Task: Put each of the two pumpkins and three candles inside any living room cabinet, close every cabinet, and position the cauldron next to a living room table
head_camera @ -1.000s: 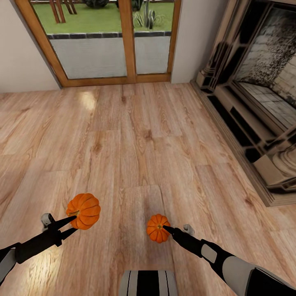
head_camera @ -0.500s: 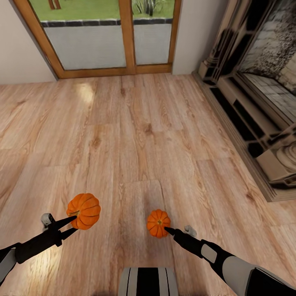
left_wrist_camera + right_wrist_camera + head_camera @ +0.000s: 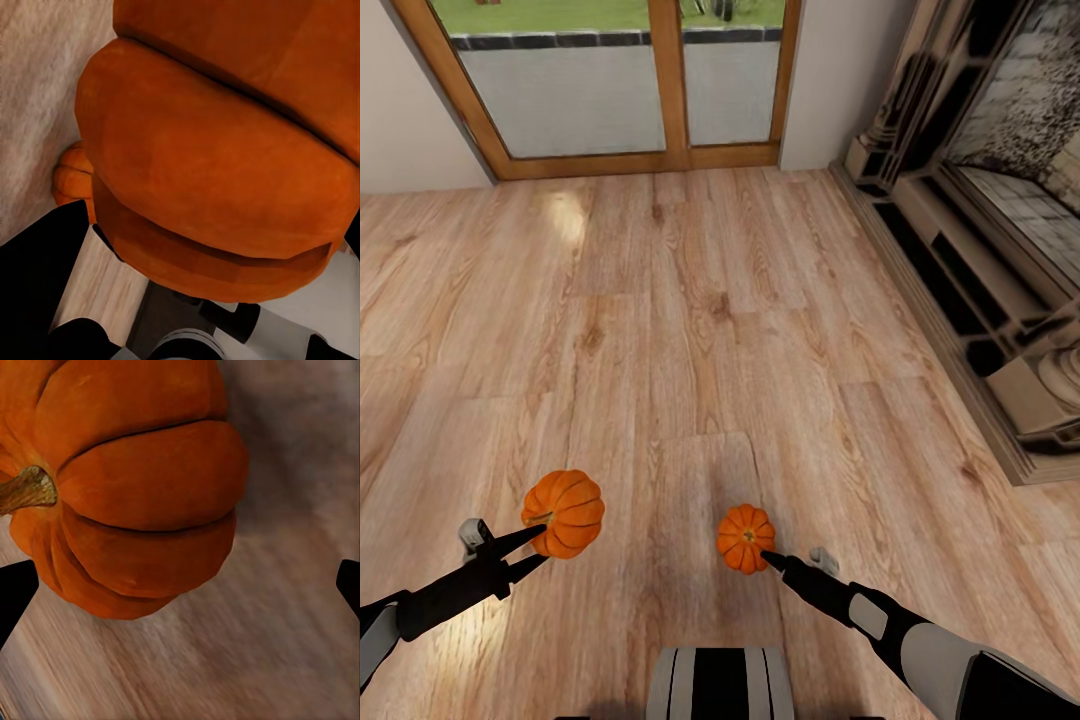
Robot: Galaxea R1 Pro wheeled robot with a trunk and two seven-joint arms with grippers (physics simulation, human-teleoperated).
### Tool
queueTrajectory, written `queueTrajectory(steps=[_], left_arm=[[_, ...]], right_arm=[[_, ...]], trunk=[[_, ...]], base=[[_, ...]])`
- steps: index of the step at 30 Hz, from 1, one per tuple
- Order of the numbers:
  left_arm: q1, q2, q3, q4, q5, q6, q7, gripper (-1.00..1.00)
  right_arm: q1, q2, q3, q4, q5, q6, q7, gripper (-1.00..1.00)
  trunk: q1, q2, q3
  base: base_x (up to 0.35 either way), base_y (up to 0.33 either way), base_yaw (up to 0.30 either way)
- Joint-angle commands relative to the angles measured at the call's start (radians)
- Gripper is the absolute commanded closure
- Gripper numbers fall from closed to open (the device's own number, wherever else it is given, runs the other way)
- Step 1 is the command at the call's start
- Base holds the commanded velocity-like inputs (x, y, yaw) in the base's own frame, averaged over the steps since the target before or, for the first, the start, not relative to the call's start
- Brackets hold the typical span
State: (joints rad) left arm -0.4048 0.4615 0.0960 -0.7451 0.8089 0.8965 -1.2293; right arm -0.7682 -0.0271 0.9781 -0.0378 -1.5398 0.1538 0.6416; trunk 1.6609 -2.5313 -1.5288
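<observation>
Camera has moved forward; both pumpkins kept their places: left pincer (image 3: 538,541) pinching the larger pumpkin (image 3: 564,513), right pincer (image 3: 768,557) open above the smaller pumpkin (image 3: 745,538) on the floor (image 3: 690,330). Left wrist view: pumpkin (image 3: 217,172) between dark fingers (image 3: 37,277). Right wrist view: pumpkin (image 3: 127,487) beneath open fingertips (image 3: 15,596)

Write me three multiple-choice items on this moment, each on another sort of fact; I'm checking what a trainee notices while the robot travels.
1. Where is the fireplace surround?
A. on the robot's right
B. on its left
C. under the glass doors

2. How many pumpkins show in the head view?
A. one
B. two
C. three

3. What is the left pincer doing?
A. hanging empty
B. holding a pumpkin above the floor
C. pressing a candle to the floor

Answers:
1 A, it runs along the right side.
2 B, the larger pumpkin at the left pincer, the smaller pumpkin at the right pincer.
3 B, its fingers sit against the pumpkin over the wooden floor.
</observation>
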Motion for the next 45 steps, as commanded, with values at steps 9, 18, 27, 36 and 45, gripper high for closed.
queueTrajectory(steps=[9, 18, 27, 36, 45], left_arm=[[0.0, -0.001, 0.001, 0.0, 0.003, 0.007, 0.001, 1.0], [0.0, -0.001, 0.001, 0.0, 0.003, 0.007, 0.001, 1.0], [0.0, -0.001, 0.0, 0.0, 0.003, 0.007, 0.002, 1.0], [0.0, -0.003, -0.004, 0.0, 0.003, 0.007, 0.002, 1.0], [0.0, -0.003, -0.004, 0.0, 0.001, 0.007, 0.002, 1.0]], right_arm=[[0.0, -0.001, 0.005, -0.001, -0.011, 0.003, 0.007, -1.0], [0.0, -0.001, 0.005, 0.001, -0.012, 0.003, 0.006, -1.0], [0.0, -0.001, 0.005, 0.001, -0.012, 0.003, 0.006, -1.0], [0.0, -0.001, 0.005, 0.001, -0.012, 0.003, 0.006, -1.0], [0.0, -0.001, 0.005, 0.001, -0.011, 0.003, 0.004, -1.0]], trunk=[[0.0, 0.0, -0.001], [0.0, 0.0, -0.001], [0.0, 0.0, -0.001], [0.0, 0.0, -0.001], [0.0, 0.0, -0.001]], base=[[0.003, 0.003, 0.0], [0.045, 0.037, 0.0], [0.068, 0.045, 0.0], [0.039, 0.011, 0.0], [0.014, 0.005, 0.0]])
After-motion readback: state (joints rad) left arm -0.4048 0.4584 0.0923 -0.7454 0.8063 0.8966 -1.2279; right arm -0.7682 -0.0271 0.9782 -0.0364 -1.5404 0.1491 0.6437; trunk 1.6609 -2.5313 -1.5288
